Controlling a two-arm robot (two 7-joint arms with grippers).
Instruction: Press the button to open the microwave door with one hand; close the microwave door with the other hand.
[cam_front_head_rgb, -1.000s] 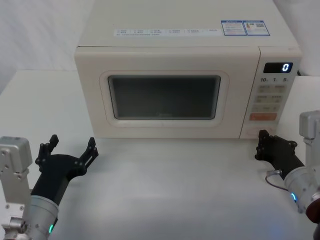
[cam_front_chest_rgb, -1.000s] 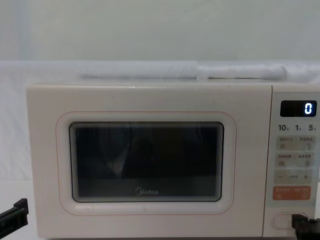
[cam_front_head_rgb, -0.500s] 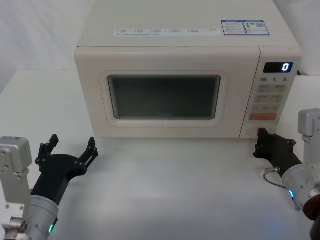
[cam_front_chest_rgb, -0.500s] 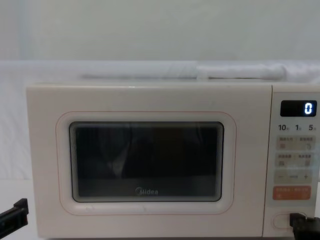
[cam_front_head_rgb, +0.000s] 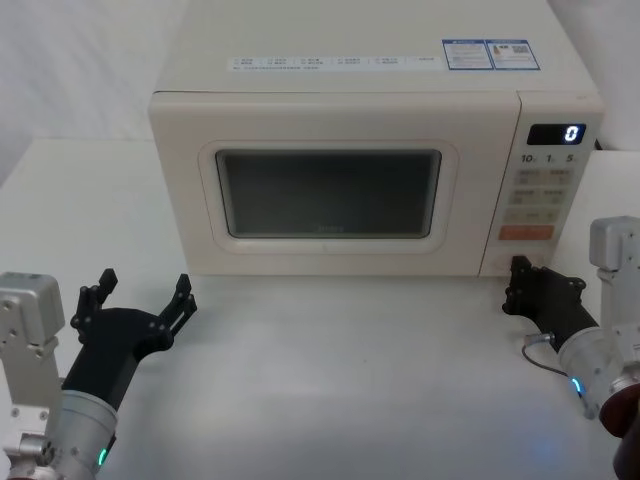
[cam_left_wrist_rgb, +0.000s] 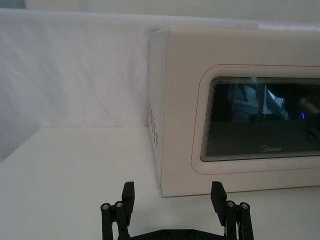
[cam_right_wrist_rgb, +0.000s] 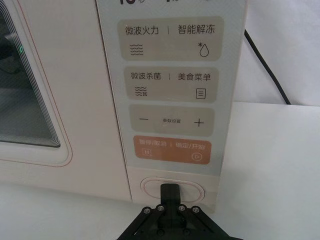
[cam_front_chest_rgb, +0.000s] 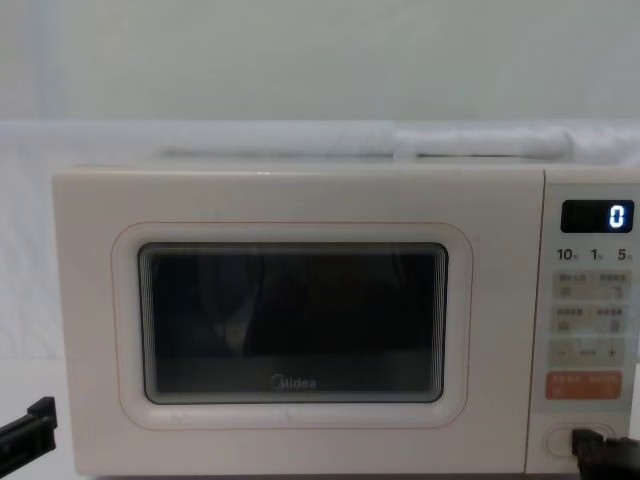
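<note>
The cream microwave door (cam_front_head_rgb: 325, 255) with its dark window lies flush and closed; I also see the door (cam_front_chest_rgb: 290, 320) in the chest view. The wide oval button (cam_right_wrist_rgb: 150, 189) sits at the bottom of the control panel, under the orange key (cam_right_wrist_rgb: 172, 149). My right gripper (cam_right_wrist_rgb: 170, 192) is shut, and its joined tip rests against the middle of the button. From the head, the right gripper (cam_front_head_rgb: 517, 268) is at the microwave's lower right corner. My left gripper (cam_front_head_rgb: 140, 295) hovers open over the table, in front of the door's left end and apart from it.
The microwave stands on a white table (cam_front_head_rgb: 350, 380) with a white backdrop behind it. Its display (cam_front_head_rgb: 557, 134) reads 0. A black power cable (cam_right_wrist_rgb: 270, 70) runs down behind the right side. Bare table stretches between the two arms.
My right gripper has crept forward and slightly left, onto the oval button. The door has stayed closed and the left arm has not moved.
</note>
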